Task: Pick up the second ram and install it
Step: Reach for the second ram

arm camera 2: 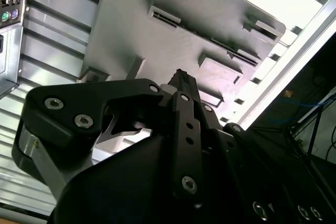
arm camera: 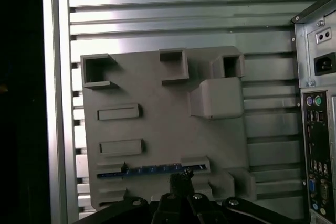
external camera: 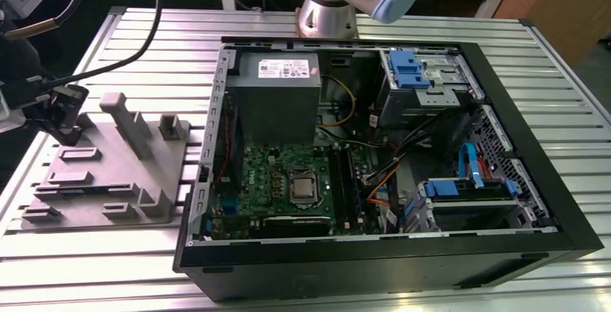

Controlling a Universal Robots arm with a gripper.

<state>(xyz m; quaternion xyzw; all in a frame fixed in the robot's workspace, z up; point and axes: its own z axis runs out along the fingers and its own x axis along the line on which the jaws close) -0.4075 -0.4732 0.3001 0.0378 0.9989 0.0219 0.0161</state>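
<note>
1. Exterior view: an open computer case [external camera: 382,255] lies on a slatted metal surface [external camera: 191,26]. At the exterior view's left sits a grey tray [external camera: 105,176] with upright posts. The gripper [external camera: 67,134] hangs over the tray's outer corner.
2. First wrist view: the memory stick [arm camera: 152,170], long and thin, sits in a slot of the tray [arm camera: 157,108]. The gripper [arm camera: 181,178] is well above the stick, somewhat off its middle. There is no contact.
3. Second wrist view: the gripper [arm camera 2: 181,77] points at the tray [arm camera 2: 136,30]. The jaws are pressed together.
4. Handling, as a judgement: the stick looks light, stiff and fragile. It is best pinched across its flat sides near the middle, away from the contact edge.
</note>
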